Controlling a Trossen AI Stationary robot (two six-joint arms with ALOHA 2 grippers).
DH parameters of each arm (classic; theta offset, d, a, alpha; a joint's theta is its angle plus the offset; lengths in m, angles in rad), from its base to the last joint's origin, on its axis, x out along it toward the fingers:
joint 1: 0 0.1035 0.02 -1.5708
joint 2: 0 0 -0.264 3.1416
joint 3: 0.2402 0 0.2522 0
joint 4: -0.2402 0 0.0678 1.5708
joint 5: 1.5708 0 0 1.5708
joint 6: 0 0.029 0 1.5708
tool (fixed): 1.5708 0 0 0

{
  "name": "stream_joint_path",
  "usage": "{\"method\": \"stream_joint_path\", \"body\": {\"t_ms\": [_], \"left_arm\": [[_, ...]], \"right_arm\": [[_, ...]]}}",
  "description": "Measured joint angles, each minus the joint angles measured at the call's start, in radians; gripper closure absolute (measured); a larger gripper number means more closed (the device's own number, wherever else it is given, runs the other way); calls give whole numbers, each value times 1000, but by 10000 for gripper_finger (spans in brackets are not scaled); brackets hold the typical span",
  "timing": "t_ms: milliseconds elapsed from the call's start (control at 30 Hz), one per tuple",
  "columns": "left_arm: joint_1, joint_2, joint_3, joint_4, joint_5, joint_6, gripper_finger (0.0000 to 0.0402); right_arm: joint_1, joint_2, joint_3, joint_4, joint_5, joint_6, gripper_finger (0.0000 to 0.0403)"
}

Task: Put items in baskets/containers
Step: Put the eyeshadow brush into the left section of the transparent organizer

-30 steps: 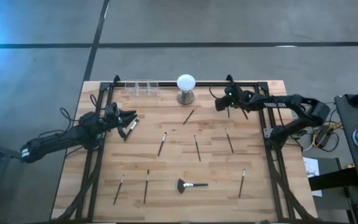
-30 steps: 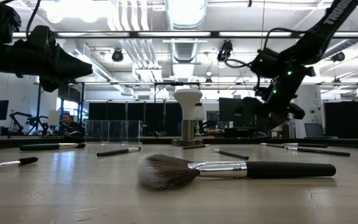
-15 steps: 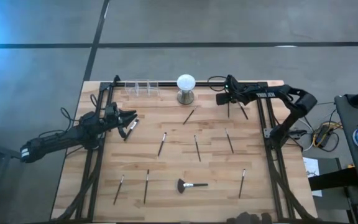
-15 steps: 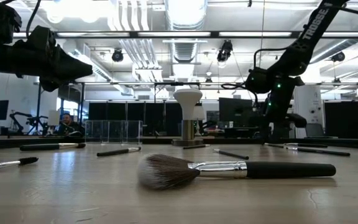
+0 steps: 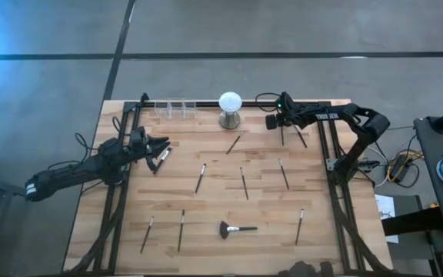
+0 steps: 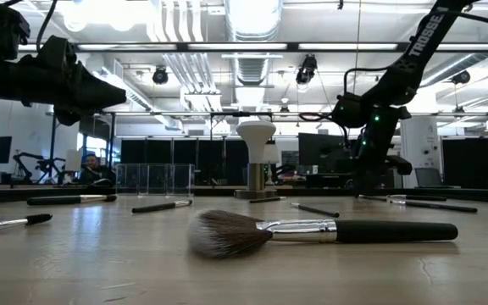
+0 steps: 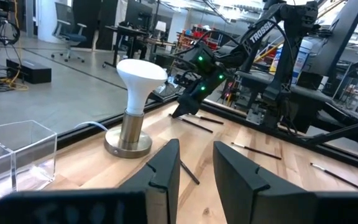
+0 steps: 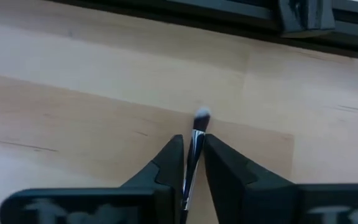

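Brush point(image 8: 193, 155) between right gripper point(image 8: 191, 163) fingers — on the table point(image 8: 73, 93).

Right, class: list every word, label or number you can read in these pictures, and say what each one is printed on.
"TROSSE": white letters running along the right arm in the low view and the left wrist view; the word runs on past what can be read.
The white lettering on the same arm in the high view is too small or blurred to read.
Nothing else is readable.
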Motion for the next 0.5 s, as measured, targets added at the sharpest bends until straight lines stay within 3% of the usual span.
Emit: {"method": "stream_joint_path", "body": {"t_ms": [500], "left_arm": [[0,0,0,0,-5,-80,313]], "right_arm": [[0,-41,-6,-22,-52,-159,384]]}}
